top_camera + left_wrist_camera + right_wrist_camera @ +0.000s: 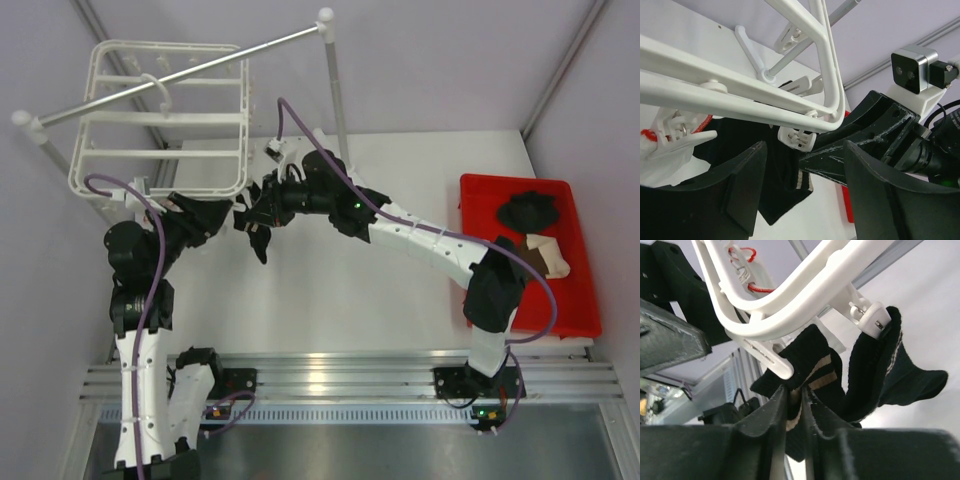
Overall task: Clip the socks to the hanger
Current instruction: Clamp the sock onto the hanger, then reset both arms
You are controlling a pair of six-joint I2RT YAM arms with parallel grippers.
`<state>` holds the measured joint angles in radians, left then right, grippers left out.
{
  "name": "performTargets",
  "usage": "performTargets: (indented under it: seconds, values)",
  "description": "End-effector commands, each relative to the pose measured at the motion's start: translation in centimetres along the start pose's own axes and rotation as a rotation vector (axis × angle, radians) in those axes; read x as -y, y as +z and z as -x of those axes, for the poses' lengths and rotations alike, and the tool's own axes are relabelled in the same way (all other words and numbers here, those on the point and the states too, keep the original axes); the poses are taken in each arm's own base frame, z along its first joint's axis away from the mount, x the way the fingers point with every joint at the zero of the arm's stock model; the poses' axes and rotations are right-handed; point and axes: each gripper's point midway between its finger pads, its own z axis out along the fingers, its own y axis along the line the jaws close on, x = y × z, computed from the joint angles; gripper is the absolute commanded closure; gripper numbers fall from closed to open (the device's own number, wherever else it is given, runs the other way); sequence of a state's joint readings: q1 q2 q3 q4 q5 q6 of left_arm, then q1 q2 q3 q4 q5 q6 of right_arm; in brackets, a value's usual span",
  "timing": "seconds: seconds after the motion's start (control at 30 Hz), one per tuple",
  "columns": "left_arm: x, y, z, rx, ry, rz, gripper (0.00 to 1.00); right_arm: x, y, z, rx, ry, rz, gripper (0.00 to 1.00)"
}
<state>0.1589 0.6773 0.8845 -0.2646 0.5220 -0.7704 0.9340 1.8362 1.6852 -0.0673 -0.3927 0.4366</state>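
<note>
- Bright, even overhead light washed out the white table [350, 300]; shadows were soft and faint.
- In the wrist views the near fingers [735, 200] were dark and blurred, while the sock [910, 380] and hanger [790, 305] were sharp.
- The top view bowed slightly at its edges.

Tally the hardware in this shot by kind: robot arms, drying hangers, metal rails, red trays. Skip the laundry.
Robot arms: 2 (left arm, right arm)
White hanger: 1
Grey metal rail: 1
Red tray: 1
Total: 5
</note>
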Motion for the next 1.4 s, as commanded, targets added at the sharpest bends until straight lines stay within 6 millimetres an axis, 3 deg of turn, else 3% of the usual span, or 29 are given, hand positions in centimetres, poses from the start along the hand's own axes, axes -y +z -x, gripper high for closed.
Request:
performTargets:
  seconds: [0.0,0.03,0.13,0.23,0.37,0.47,0.5,0.57,0.63,0.67,0.73,0.8,0.83,0.9,1.0,1.1,1.23,1.3,1.37]
  values:
    - [2.1,-0.8,1.3,0.04,0.026,-0.053,0.32,-2.6,-0.5,3.1,0.074,-0.067,0.053,0.81]
    - [2.2,-0.9,1.3,0.039,0.028,-0.054,0.3,-2.1,-0.7,2.7,0.064,-0.075,0.042,0.62]
    - [2.5,-1.2,1.4,0.039,0.034,-0.05,0.29,-1.8,-2.4,2.5,0.056,-0.099,0.012,0.44]
    - [2.8,-1.7,1.4,0.042,0.042,-0.051,0.28,-1.0,-3.6,1.5,0.027,-0.12,-0.017,0.38]
    - [3.2,-2.2,1.3,0.036,0.065,-0.051,0.28,-1.4,-6.0,1.4,0.016,-0.17,-0.017,0.37]
    - [3.4,-2.7,0.8,-0.001,0.094,-0.047,0.2,-1.7,-7.8,0.7,-0.002,-0.207,-0.011,0.32]
    - [3.5,-2.7,0.5,-0.025,0.1,-0.054,0.11,-1.6,-8.3,0.6,-0.003,-0.216,-0.011,0.3]
    - [3.6,-3.3,0.1,-0.053,0.132,-0.044,0.02,-1.6,-9.7,-0.2,-0.015,-0.239,-0.013,0.2]
    - [3.6,-3.8,-0.2,-0.067,0.166,-0.041,0.02,-0.6,-10.8,-1.3,-0.034,-0.252,-0.037,0.11]
    - [3.7,-4.3,-0.5,-0.085,0.202,-0.036,0.02,-0.9,-12.1,-0.7,-0.01,-0.266,-0.041,0.07]
    - [3.8,-5.1,-0.7,-0.112,0.278,-0.031,0.02,0.2,-14.2,-0.8,0.002,-0.271,-0.079,0.0]
    - [3.1,-5.8,-1.8,-0.176,0.307,0.001,0.02,2.4,-16.2,-1.0,0.008,-0.252,-0.144,0.0]
    - [3.3,-6.2,-1.6,-0.181,0.374,-0.008,0.02,2.3,-17.7,-0.3,0.04,-0.265,-0.16,0.0]
    - [2.7,-6.9,-2.4,-0.228,0.418,0.009,0.02,4.3,-20.0,0.2,0.067,-0.254,-0.233,0.0]
    - [1.5,-7.7,-2.7,-0.251,0.552,0.035,0.02,5.7,-23.7,0.2,0.113,-0.283,-0.322,0.0]
    - [-0.2,-8.2,-3.0,-0.268,0.654,0.08,0.02,7.0,-26.8,-1.0,0.139,-0.304,-0.407,0.0]
    - [-2.3,-8.3,-3.6,-0.275,0.746,0.116,0.02,6.7,-30.4,-1.8,0.206,-0.328,-0.474,0.0]
    - [-2.9,-8.7,-3.9,-0.266,0.782,0.122,0.02,7.6,-31.4,-3.2,0.207,-0.315,-0.512,0.0]
    - [-3.5,-8.9,-4.3,-0.251,0.832,0.12,0.02,7.1,-32.8,-3.9,0.233,-0.33,-0.536,0.0]
